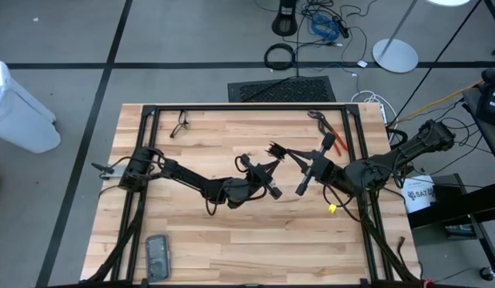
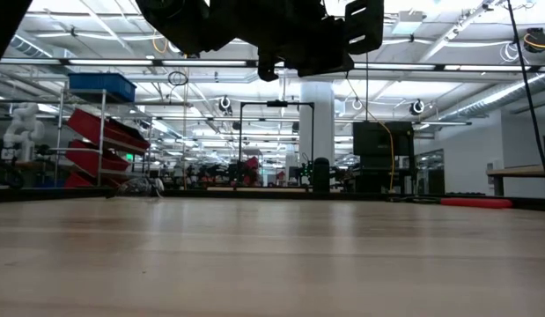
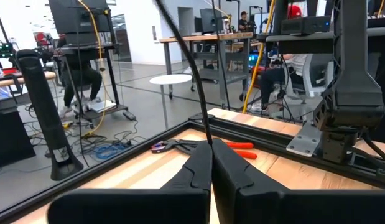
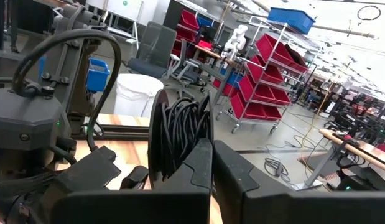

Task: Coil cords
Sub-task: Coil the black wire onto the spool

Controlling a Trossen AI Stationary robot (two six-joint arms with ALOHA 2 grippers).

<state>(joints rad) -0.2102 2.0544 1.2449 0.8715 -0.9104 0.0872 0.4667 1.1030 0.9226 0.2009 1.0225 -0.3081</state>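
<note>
Black cord is running up from the left end effector, whose fingers are pinching it above mid-counter. Facing it, the right end effector is gripping the bundled coil of the cord. Farther off, red-handled pliers are lying on the wooden counter near its rear frame.

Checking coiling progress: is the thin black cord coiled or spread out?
Coiled: right gripper is shut on the thin black cord, bunched in loops.
</note>
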